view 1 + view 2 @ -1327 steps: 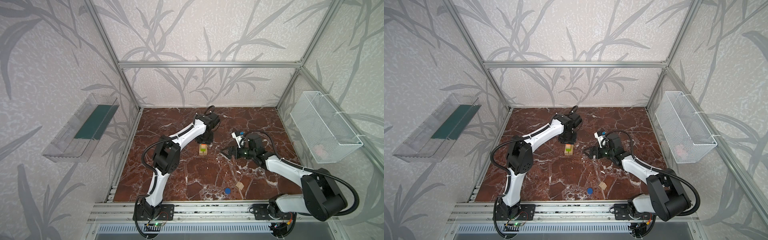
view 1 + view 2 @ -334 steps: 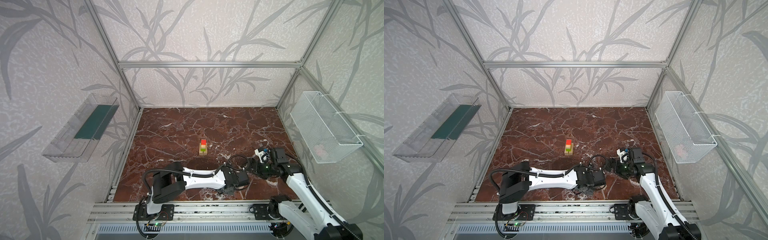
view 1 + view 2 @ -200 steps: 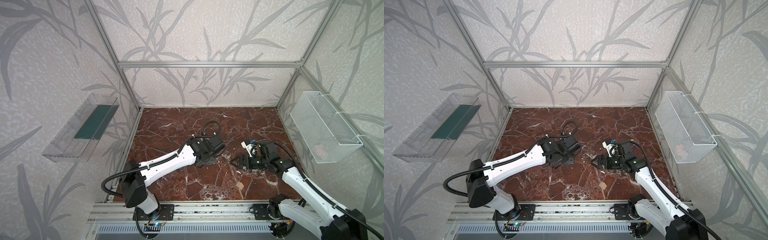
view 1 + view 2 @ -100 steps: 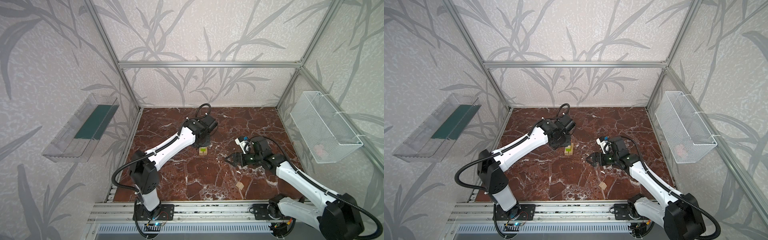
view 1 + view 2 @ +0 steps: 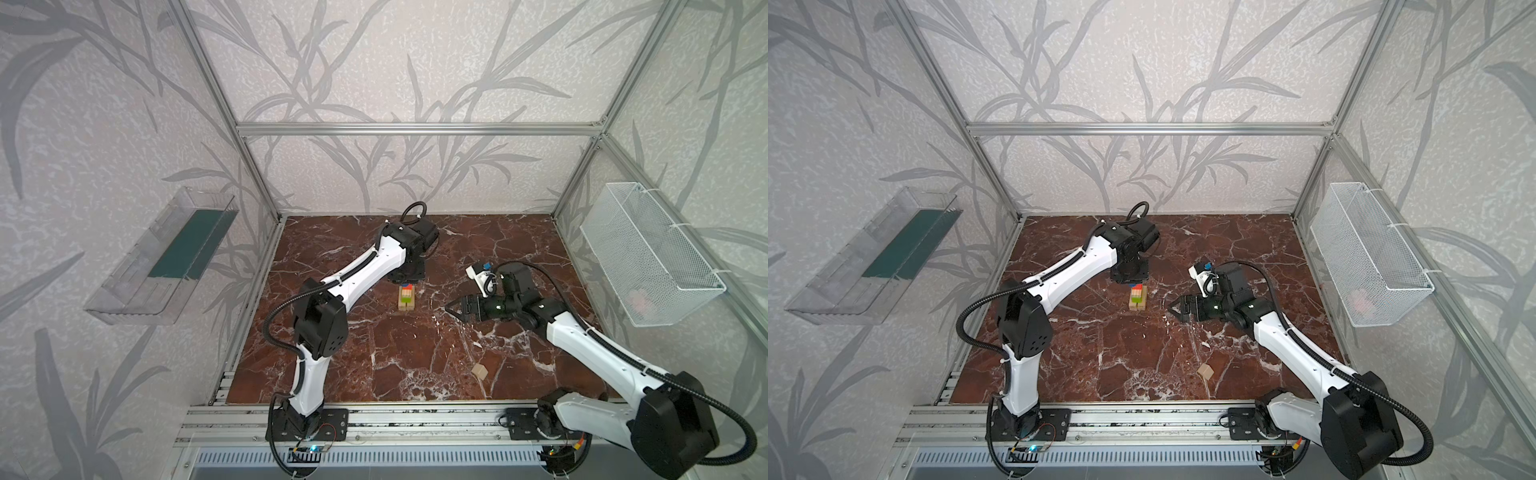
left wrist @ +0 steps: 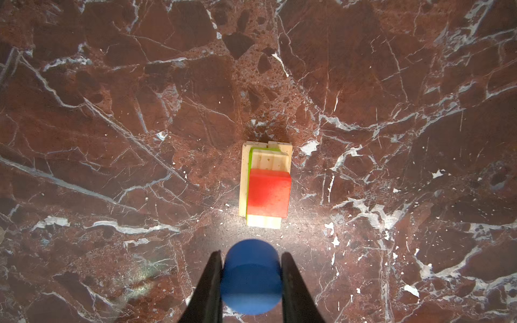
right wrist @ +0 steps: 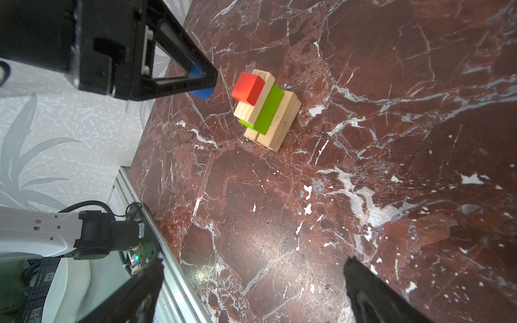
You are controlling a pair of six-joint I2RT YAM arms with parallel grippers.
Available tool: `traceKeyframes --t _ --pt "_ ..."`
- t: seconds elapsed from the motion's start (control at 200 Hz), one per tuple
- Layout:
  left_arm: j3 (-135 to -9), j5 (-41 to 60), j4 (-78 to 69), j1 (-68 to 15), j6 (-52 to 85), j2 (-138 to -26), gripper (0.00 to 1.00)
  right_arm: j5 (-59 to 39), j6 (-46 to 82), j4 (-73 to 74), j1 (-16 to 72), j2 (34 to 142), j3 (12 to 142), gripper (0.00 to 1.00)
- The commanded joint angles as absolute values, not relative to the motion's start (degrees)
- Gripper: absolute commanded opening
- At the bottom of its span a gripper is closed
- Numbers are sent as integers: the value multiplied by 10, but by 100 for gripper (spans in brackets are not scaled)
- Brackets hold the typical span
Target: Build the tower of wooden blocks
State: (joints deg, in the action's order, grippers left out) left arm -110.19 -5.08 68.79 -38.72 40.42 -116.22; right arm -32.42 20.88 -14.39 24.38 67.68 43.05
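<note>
Red-brown marble table (image 5: 415, 353) carries the tower (image 5: 406, 297) near its middle: pale planks (image 7: 279, 123) at the bottom, a green brick (image 7: 268, 110), another plank, then a red cube (image 6: 268, 193) on top. Just beside the cube, toward the back edge, the left claw (image 6: 251, 255) is clenched on a blue disc (image 6: 251, 276), not yet placed. The right claw (image 5: 451, 309) gapes empty nearby. Still to go, I judge: disc, then the peaked wooden piece (image 5: 480, 371) lying near the front edge.
</note>
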Motion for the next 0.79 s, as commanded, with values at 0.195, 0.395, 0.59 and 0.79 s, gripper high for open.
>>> traceKeyframes --t 0.195,0.395,0.59,0.79 --pt "-1139 -39 725 -380 374 -1194 15 -316 198 -143 247 678 446 99" --pt "-1159 -36 727 -378 367 -1213 15 -314 199 -146 247 675 449 99" --pt "-1168 -33 726 -376 365 -1225 15 -310 197 -149 246 670 449 99" --pt "-1168 -34 727 -374 365 -1231 15 -308 197 -151 247 669 449 99"
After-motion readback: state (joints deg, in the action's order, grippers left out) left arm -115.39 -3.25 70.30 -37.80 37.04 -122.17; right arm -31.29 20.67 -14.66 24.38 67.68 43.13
